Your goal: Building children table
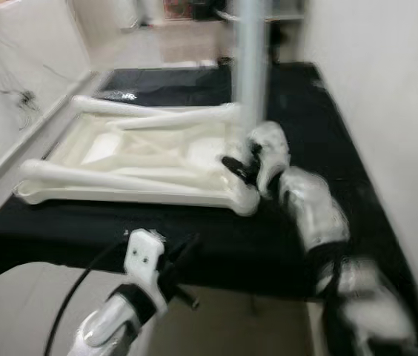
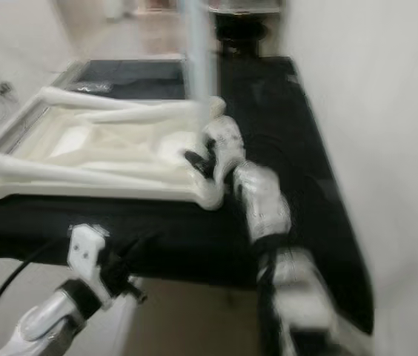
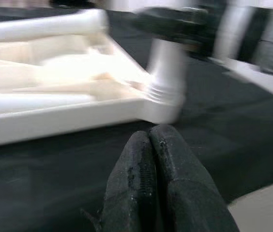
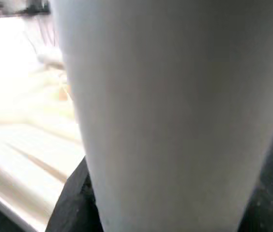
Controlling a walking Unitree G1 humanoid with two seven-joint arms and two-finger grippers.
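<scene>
Now: upturned white tabletop (image 1: 142,159) on black mat (image 1: 194,237) | right gripper (image 1: 240,167) pinching upright table leg (image 1: 251,67) at near-right corner | left gripper (image 3: 158,159) near edge, fingers pressed together | wall (image 1: 394,111) right

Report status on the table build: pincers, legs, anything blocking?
Right pincer at the upright leg, near corner of the upturned tabletop. Left pincer shut, empty, low over the black mat. Three legs loose on tabletop. No obstruction seen.
</scene>
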